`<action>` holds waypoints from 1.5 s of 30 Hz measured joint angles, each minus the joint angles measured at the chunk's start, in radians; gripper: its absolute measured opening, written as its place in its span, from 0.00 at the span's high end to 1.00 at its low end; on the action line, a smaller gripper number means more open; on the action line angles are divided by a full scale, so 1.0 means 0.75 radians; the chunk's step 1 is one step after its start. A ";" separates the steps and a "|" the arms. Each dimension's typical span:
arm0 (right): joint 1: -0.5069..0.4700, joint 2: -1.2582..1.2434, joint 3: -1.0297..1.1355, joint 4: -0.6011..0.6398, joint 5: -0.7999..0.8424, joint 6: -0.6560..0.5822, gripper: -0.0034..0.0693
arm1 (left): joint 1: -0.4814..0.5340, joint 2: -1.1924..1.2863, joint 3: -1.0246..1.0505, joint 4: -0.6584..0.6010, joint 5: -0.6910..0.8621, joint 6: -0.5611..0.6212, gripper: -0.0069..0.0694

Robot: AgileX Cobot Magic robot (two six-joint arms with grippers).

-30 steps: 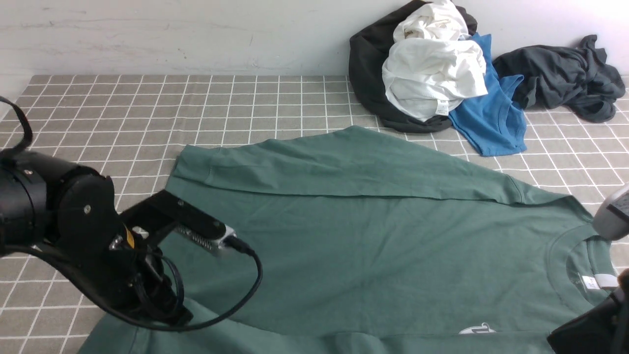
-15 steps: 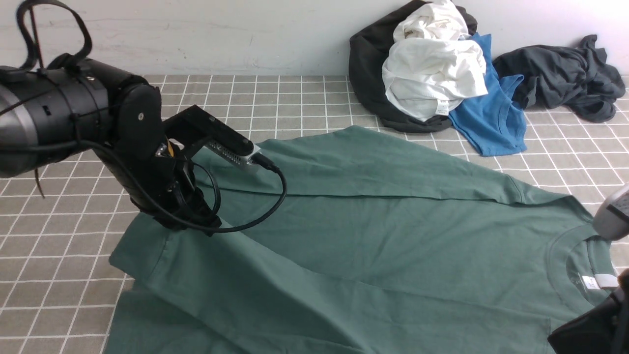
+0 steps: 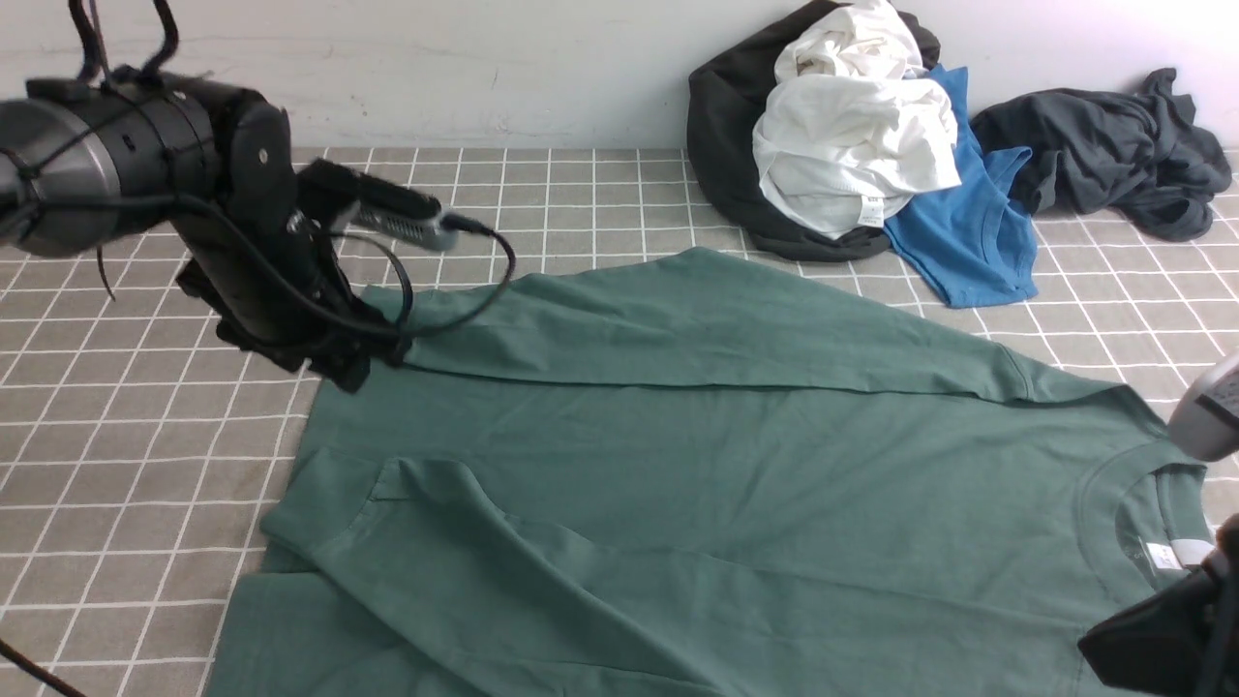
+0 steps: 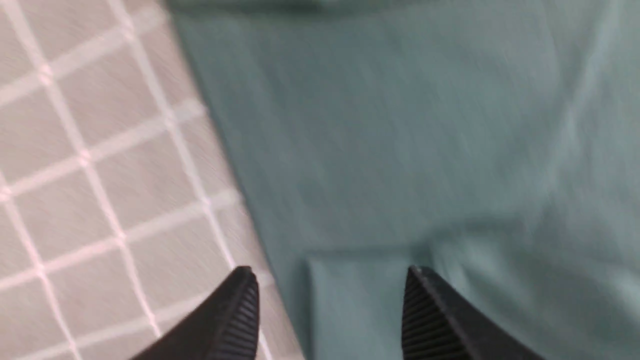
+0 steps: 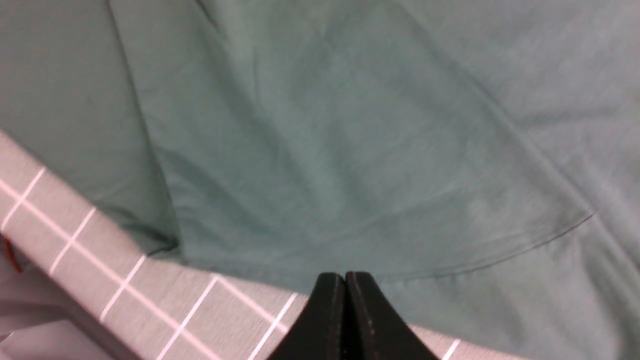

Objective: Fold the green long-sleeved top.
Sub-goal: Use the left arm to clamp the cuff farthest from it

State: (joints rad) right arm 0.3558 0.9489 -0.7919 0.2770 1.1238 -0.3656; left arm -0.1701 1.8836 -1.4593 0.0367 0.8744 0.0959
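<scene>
The green long-sleeved top (image 3: 736, 455) lies spread on the checked cloth, collar (image 3: 1113, 513) and white label (image 3: 1176, 554) to the right. Its far sleeve (image 3: 678, 319) is folded over the body. The near sleeve (image 3: 484, 542) lies slanted across the lower body. My left gripper (image 4: 327, 280) hangs open over the top's hem edge at the far left, with nothing between its fingers and a sleeve end (image 4: 355, 310) on the cloth below. The right gripper (image 5: 345, 277) is shut and empty, raised over the top's near right edge.
A heap of clothes sits at the back right against the wall: a white garment (image 3: 852, 145), a black one (image 3: 721, 145), a bright blue tee (image 3: 968, 232) and a dark grey garment (image 3: 1113, 145). Checked cloth (image 3: 145, 465) shows on the left.
My left gripper carried the near sleeve up and over the body, opened and let it drop, then rose toward the far left. The right arm has stayed put.
</scene>
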 joint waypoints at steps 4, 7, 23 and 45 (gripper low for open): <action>0.000 0.000 0.000 -0.019 -0.114 -0.001 0.97 | 0.075 0.107 -0.202 -0.083 0.006 -0.007 0.42; 0.000 0.000 0.000 -0.019 -0.171 0.002 0.97 | 0.098 0.230 -0.345 -0.121 0.004 -0.007 0.42; 0.000 0.001 0.000 -0.028 -0.128 0.066 0.97 | 0.049 0.547 -0.576 -0.286 0.069 0.149 0.42; 0.000 0.001 0.000 -0.034 -0.051 0.070 0.97 | 0.019 0.613 -0.678 -0.251 0.116 0.150 0.90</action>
State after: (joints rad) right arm 0.3558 0.9497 -0.7919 0.2514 1.0852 -0.3130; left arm -0.1561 2.3432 -1.9680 -0.1513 0.9613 0.2087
